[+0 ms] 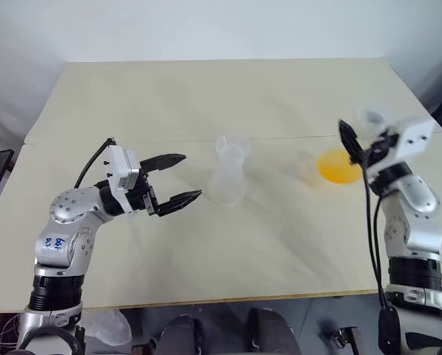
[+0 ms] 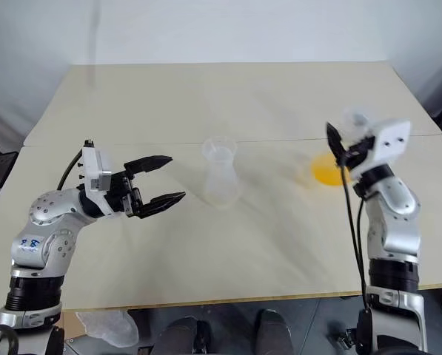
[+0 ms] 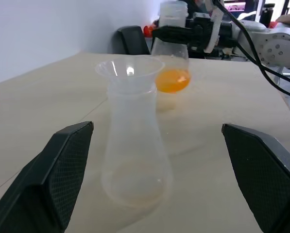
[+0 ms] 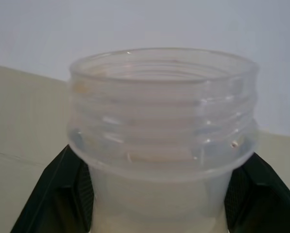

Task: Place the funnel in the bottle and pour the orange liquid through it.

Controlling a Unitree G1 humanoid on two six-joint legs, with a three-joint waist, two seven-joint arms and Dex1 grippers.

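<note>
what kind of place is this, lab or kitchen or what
Probably a robot test lab, not a kitchen: a plain beige table against a bare white wall, carrying just a clear bottle with a funnel in it, and a vessel of orange liquid gripped by the right gripper.

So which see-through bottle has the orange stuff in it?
The flask held in the right gripper, with orange liquid pooled inside. The bottle mid-table, topped with the funnel, has none.

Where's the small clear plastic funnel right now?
The small clear plastic funnel sits in the neck of the clear conical bottle at mid-table, just beyond the open left gripper.
</note>
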